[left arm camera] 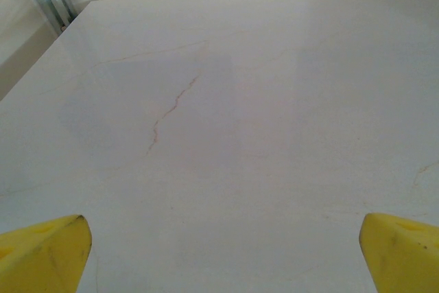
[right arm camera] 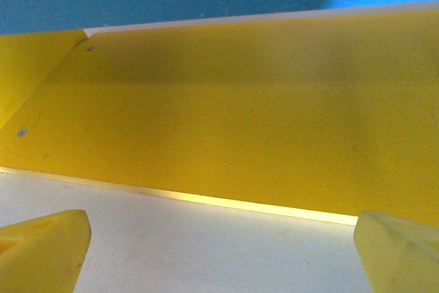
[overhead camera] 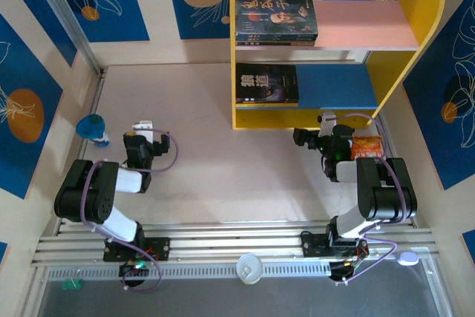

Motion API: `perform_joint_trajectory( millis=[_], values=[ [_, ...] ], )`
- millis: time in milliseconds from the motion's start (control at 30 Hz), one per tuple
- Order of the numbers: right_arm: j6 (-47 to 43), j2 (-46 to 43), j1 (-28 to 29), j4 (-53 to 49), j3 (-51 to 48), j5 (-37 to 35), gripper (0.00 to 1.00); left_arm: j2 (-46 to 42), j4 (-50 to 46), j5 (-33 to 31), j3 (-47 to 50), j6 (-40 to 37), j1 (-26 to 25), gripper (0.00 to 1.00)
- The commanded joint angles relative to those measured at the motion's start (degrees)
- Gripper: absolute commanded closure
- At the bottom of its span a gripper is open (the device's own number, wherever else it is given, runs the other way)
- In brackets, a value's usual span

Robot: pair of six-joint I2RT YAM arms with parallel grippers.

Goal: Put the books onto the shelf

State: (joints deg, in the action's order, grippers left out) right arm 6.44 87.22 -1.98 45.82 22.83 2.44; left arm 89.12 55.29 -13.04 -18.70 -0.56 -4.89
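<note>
The shelf (overhead camera: 386, 72) stands at the back right, yellow-sided with a pink upper board and a blue lower board. A stack of dark books (overhead camera: 276, 18) with a bearded man on top lies on the left of the pink board. Another dark book (overhead camera: 267, 84) lies on the left of the blue board. My right gripper (overhead camera: 326, 119) is open just in front of the shelf's yellow front rail (right arm camera: 240, 121), nothing between its yellow fingertips (right arm camera: 41, 248). My left gripper (overhead camera: 142, 127) is open over bare table at the left, its fingertips (left arm camera: 41, 252) wide apart and empty.
An orange snack packet (overhead camera: 367, 146) lies beside the right arm. A small blue and white object (overhead camera: 93, 128) sits at the table's left edge. A white cap (overhead camera: 249, 267) rests on the front rail. The marbled tabletop (left arm camera: 226, 121) spreads ahead of the left gripper.
</note>
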Motion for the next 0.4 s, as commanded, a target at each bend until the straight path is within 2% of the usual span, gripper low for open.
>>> perform_joint_trajectory(
  millis=[0, 367],
  values=[
    [-1.25, -0.03, 0.31, 0.42, 0.95, -0.59, 0.01, 0.58, 1.8, 0.93, -1.03, -0.5, -0.25, 0.0],
    [-1.34, -0.03, 0.59, 0.44, 1.02, -1.16, 0.01, 0.53, 1.77, 0.92, -1.05, -0.52, -0.17, 0.0]
  ],
)
